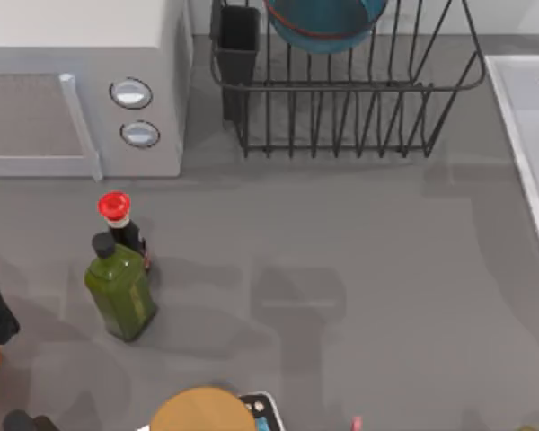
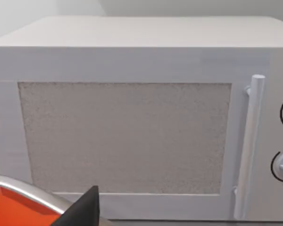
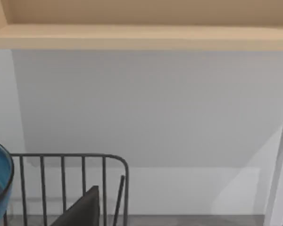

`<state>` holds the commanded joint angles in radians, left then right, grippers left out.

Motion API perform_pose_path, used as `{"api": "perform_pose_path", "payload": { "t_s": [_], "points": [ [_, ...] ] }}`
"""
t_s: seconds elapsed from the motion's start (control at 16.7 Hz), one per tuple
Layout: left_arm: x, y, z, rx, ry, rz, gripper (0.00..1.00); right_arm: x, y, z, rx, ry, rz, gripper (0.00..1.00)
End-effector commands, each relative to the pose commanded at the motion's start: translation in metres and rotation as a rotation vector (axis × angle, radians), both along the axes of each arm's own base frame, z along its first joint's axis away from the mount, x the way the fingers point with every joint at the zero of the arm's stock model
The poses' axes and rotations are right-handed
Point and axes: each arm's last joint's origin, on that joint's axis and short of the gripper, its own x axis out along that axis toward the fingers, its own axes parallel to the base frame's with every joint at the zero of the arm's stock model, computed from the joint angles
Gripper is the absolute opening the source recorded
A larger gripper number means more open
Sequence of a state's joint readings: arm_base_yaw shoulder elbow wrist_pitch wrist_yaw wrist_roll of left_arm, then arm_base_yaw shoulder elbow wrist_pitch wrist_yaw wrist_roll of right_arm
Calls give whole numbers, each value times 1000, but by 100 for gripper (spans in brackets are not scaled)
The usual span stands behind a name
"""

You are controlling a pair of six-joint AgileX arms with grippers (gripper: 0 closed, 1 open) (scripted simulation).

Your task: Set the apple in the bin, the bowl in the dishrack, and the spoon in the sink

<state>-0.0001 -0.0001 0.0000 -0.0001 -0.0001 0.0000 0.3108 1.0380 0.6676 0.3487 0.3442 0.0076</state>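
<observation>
Bowl point(image 1: 326, 22) already sits in the dishrack point(image 1: 341, 117), just beside the right tool point(image 3: 82, 207) toward the microwave, sink point(image 1: 521, 135) opposite; can't tell its grip.

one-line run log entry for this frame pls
bowl: in dishrack | sink: right edge of table | left end effector: facing microwave | right end effector: near dishrack
</observation>
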Motion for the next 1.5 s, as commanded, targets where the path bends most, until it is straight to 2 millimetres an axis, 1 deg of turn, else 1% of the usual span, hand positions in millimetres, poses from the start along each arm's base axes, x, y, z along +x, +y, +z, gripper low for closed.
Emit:
{"api": "perform_pose_path", "payload": {
  "t_s": [0.12,0.24,0.36,0.48,0.66,0.78,0.84,1.26,1.38,1.5],
  "points": [
    [0,0,0,0,0,0,100,-40,-24,-11,4,-14,2,100],
    [0,0,0,0,0,0,100,-75,-41,-30,8,-37,5,100],
    [0,0,0,0,0,0,100,-100,-52,-56,9,-46,9,100],
    [0,0,0,0,0,0,100,-114,-58,-83,9,-42,14,100],
    [0,0,0,0,0,0,100,-123,-63,-116,11,-28,21,100],
    [0,0,0,0,0,0,100,-124,-65,-129,12,-19,25,100],
    [0,0,0,0,0,0,100,-125,-65,-132,12,-17,26,100],
    [0,0,0,0,0,0,100,-124,-65,-132,2,-2,27,100],
    [0,0,0,0,0,0,100,-123,-66,-132,-48,63,25,100],
    [0,0,0,0,0,0,100,-120,-68,-132,-136,168,26,100]
  ]
}}
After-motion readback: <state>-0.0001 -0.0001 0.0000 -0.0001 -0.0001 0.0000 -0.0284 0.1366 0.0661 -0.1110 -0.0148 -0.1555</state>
